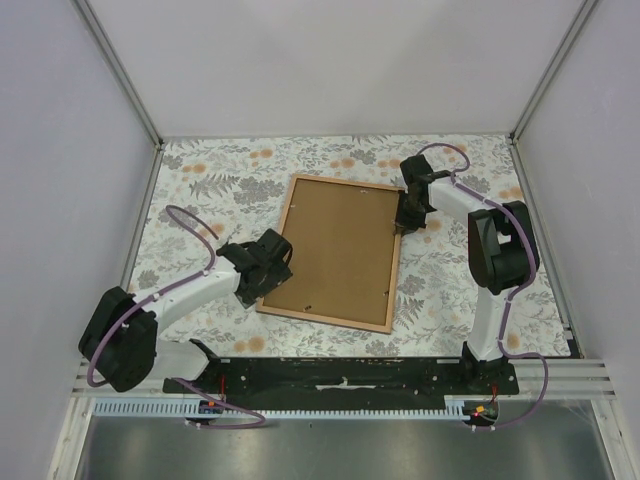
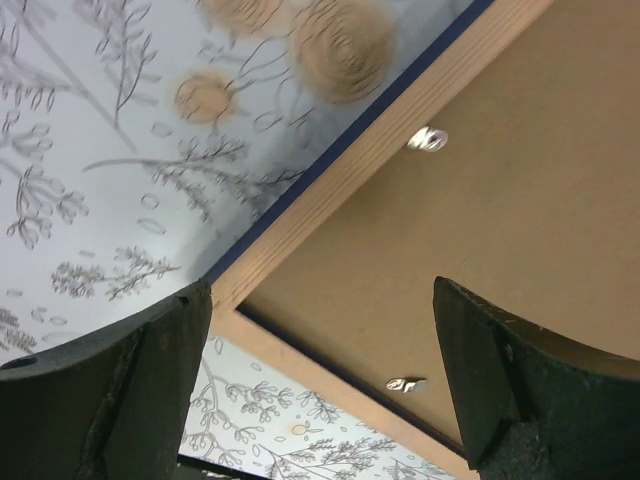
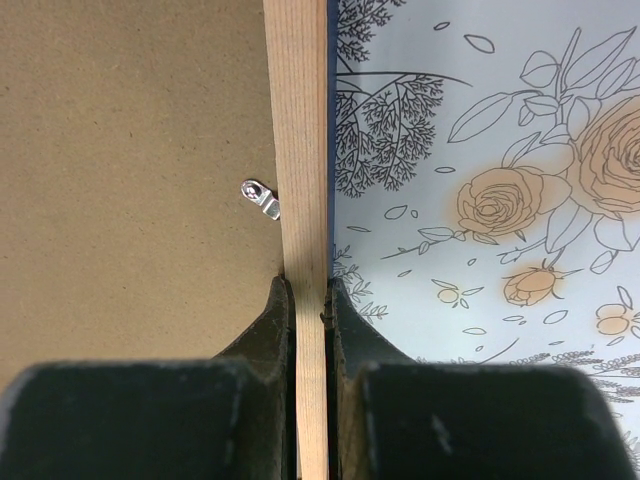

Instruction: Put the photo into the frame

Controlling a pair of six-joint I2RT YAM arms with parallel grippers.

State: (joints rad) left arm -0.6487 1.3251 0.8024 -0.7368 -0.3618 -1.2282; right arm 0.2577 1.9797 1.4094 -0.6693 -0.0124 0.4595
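The frame (image 1: 322,320) lies back-up on the floral table, its light wood rail around a brown fibreboard backing panel (image 1: 335,250). The photo is hidden. My right gripper (image 1: 408,222) is at the frame's far right edge. In the right wrist view it (image 3: 308,290) is shut on the wood rail (image 3: 298,120), one finger on each side. My left gripper (image 1: 275,268) hovers at the frame's near left corner. Its jaws (image 2: 320,300) stand wide open over the corner rail (image 2: 330,190), holding nothing.
Small metal tabs (image 2: 427,138) (image 3: 260,198) sit along the inside of the rail over the backing panel (image 2: 520,180). The floral tablecloth (image 1: 200,180) surrounds the frame. White walls close in the left, right and back. The arms' black base bar (image 1: 340,375) runs along the near edge.
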